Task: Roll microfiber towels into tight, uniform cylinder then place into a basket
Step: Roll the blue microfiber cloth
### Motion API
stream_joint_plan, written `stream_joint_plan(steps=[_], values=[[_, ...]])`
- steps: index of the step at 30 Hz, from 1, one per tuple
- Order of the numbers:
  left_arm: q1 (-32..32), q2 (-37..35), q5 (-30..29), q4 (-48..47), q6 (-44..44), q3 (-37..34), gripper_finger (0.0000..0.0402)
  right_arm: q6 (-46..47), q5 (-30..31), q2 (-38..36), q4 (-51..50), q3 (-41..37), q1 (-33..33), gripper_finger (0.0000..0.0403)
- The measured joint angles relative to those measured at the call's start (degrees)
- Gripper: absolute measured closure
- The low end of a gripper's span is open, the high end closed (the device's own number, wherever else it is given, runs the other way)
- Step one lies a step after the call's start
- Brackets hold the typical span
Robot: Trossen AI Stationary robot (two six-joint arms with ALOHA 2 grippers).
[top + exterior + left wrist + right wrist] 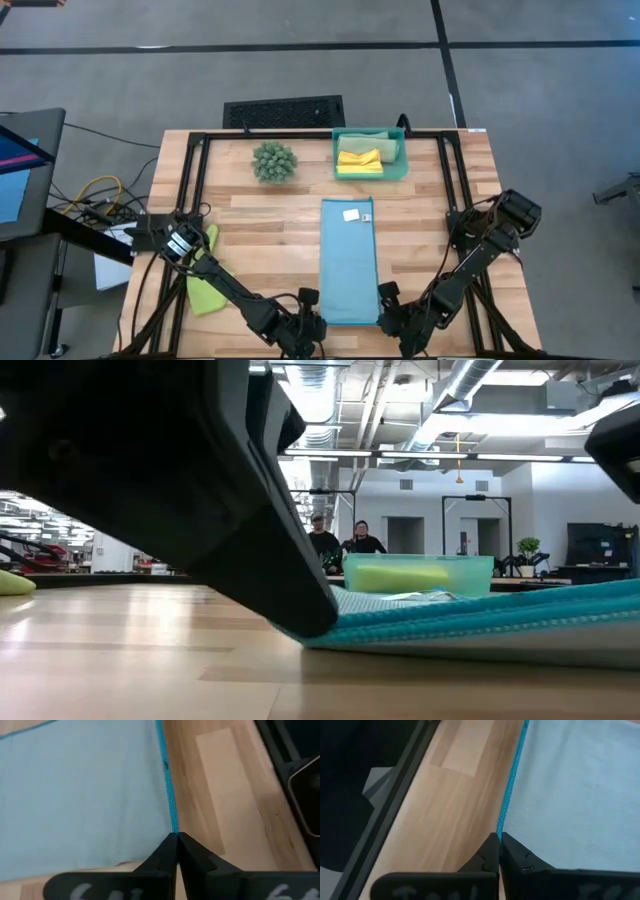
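High view: both grippers, left [312, 322] and right [388, 318], pinched shut on near corners of flat light-blue microfiber towel [348, 262] at desk's near edge; rolling starts next, toward teal plastic basket [401, 168].

Two dark jointed arms, black cabling, each claw's wedge-shaped black fingers [176, 851].

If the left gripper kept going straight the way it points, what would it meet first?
The left gripper, shut on the near corner of the light blue towel, points mostly down at the desk top. It would probably meet the desk top first, by that towel's corner.
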Motion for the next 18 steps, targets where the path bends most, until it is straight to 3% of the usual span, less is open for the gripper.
stream_joint_plan(steps=[6,18], values=[[-0.02,-0.02,-4.06,-0.07,0.05,-0.02,0.0395,0.0,-0.01,0.0,0.16,0.0,-0.01,0.0396],[-0.5,-0.04,-2.39,-2.08,0.01,3.33,0.0399,0.0,-0.09,0.0,1.48,0.04,0.75,0.0392]])
